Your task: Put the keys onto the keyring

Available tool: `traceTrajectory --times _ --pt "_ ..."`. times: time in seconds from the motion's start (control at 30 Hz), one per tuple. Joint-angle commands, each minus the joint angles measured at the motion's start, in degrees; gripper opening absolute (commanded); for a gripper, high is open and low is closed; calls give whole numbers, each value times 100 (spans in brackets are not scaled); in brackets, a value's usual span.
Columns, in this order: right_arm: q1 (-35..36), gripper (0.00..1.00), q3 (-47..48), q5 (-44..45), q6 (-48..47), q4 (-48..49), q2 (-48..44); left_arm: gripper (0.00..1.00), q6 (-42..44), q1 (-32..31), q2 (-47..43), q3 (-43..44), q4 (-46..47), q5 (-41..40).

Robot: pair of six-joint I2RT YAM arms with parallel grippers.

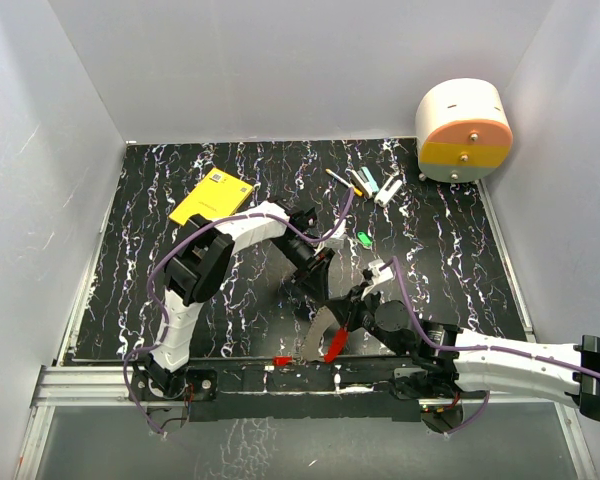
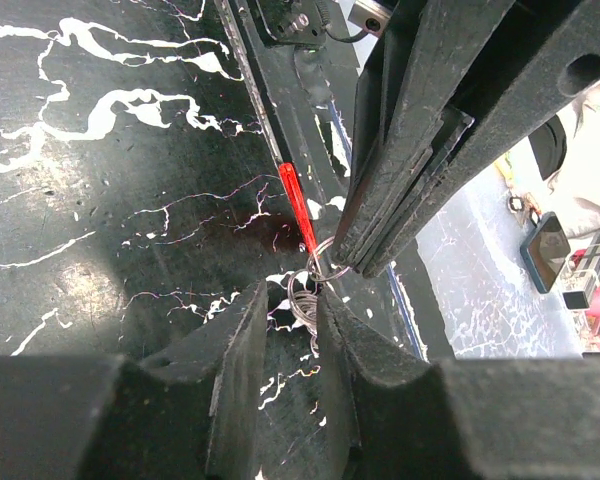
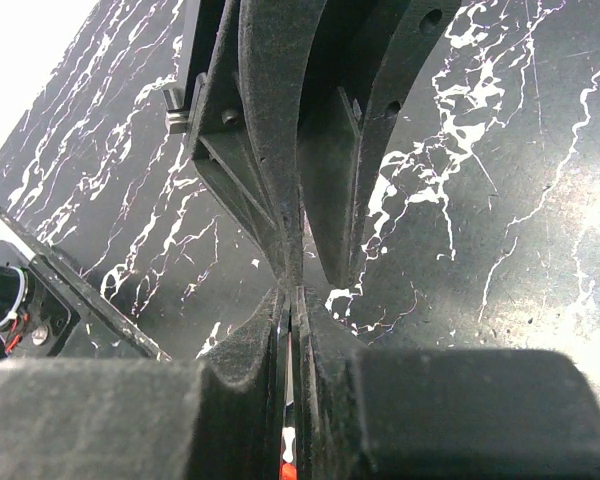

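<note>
The wire keyring (image 2: 306, 297) sits between my left gripper's (image 2: 292, 300) fingertips. It touches one pad and there is a gap on the other side, so these jaws stand slightly open. A red key (image 2: 297, 205) hangs on the ring and points toward the near rail. My right gripper (image 3: 292, 296) is shut on a thin whitish key seen edge-on, with red showing low in the slit. Its fingertips (image 2: 358, 255) meet the ring. From above, the silver key (image 1: 315, 338) and red key (image 1: 336, 343) hang below the right gripper (image 1: 340, 308), with the left gripper (image 1: 318, 288) just behind.
A yellow box (image 1: 212, 196) lies at the back left. Pens and markers (image 1: 365, 182) and a small green piece (image 1: 364, 238) lie at the back right. A round white, orange and yellow container (image 1: 465, 130) fills the far right corner. A small red piece (image 1: 280, 360) rests by the front rail (image 1: 100, 385).
</note>
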Motion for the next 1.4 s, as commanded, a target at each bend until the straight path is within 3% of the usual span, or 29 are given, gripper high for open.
traceTrajectory --times 0.0,0.8,1.27,1.37 --pt "28 8 290 44 -66 293 -94 27 81 -32 -89 158 -103 264" --pt "28 8 375 272 -91 178 -260 34 580 -268 -54 273 -1088 933" --pt "28 8 449 321 -28 14 -385 37 274 -361 -112 233 -623 884" --pt "28 8 485 442 146 -503 -421 36 88 -354 -191 120 -422 699"
